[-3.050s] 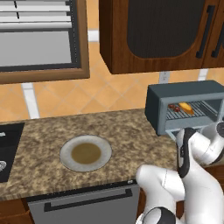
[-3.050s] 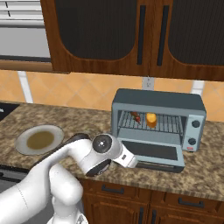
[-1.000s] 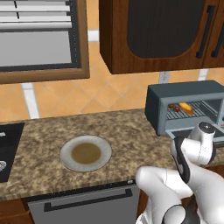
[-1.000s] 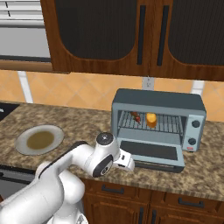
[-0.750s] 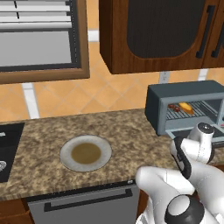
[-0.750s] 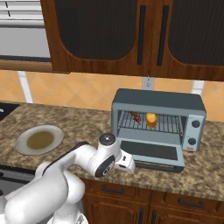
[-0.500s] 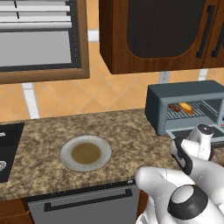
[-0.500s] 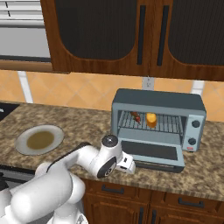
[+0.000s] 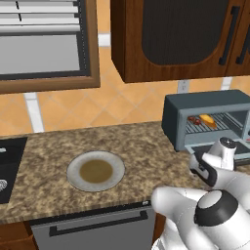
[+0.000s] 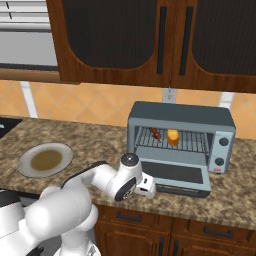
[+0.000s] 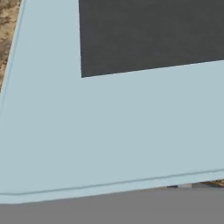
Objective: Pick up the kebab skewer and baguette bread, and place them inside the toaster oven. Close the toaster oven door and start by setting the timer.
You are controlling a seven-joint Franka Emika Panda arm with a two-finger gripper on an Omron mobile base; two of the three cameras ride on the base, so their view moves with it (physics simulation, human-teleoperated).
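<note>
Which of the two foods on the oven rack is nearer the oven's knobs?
The baguette bread, the golden loaf. It sits on the knob side of the darker kebab skewer inside the toaster oven.

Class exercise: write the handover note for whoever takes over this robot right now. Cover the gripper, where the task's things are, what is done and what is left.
Gripper: at the lowered toaster oven door, by its left front edge; fingers hidden, so open or shut cannot be told.
Kebab skewer and baguette bread: both on the wire rack inside the toaster oven.
Plate: on the counter, left of the oven.
Done: both foods loaded.
Left: close the door, then set the timer.
</note>
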